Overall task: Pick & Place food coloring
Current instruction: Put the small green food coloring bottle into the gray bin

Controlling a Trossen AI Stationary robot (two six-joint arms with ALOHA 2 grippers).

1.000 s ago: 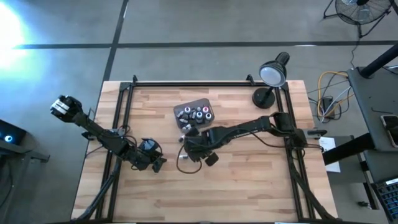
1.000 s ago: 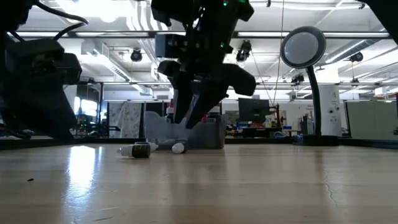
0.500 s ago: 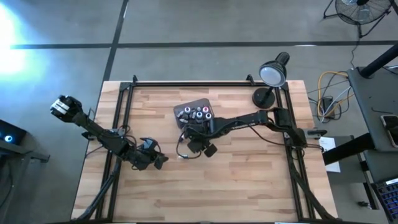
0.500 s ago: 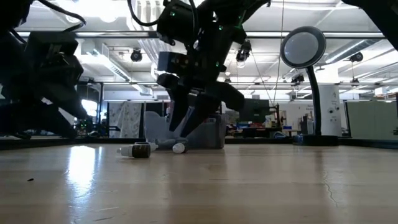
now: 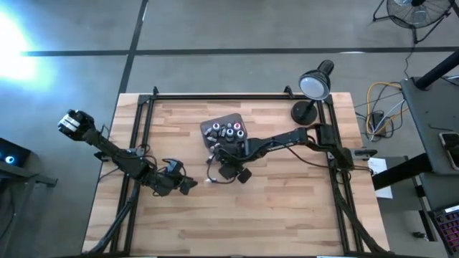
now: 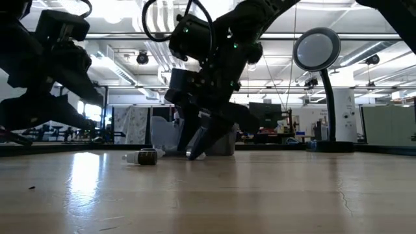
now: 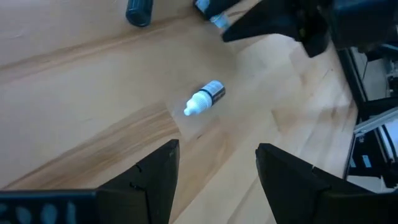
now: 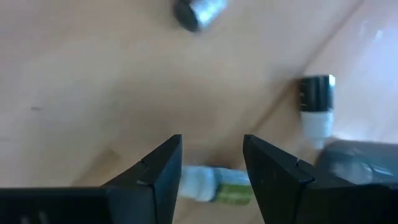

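Two grippers: right gripper (image 8: 208, 163) at frame centre, jaws spread over a lying food coloring bottle (image 8: 214, 185); left gripper (image 7: 214, 162) lower left, jaws released.

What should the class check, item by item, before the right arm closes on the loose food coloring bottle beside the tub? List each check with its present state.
1. Right gripper open: ok, its fingers stand apart.
2. Bottle between the fingers: ok, a lying food coloring bottle shows in the gap in the right wrist view.
3. Fingers low enough to grasp: cannot tell; the low view shows the gripper near the table but contact is unclear.
4. Neighbouring bottle clear of the fingers: ok, it lies apart.
5. Left gripper out of the way: ok, open, raised to the left of another lying bottle, apart from the right arm.
6. Tub has room: cannot tell.
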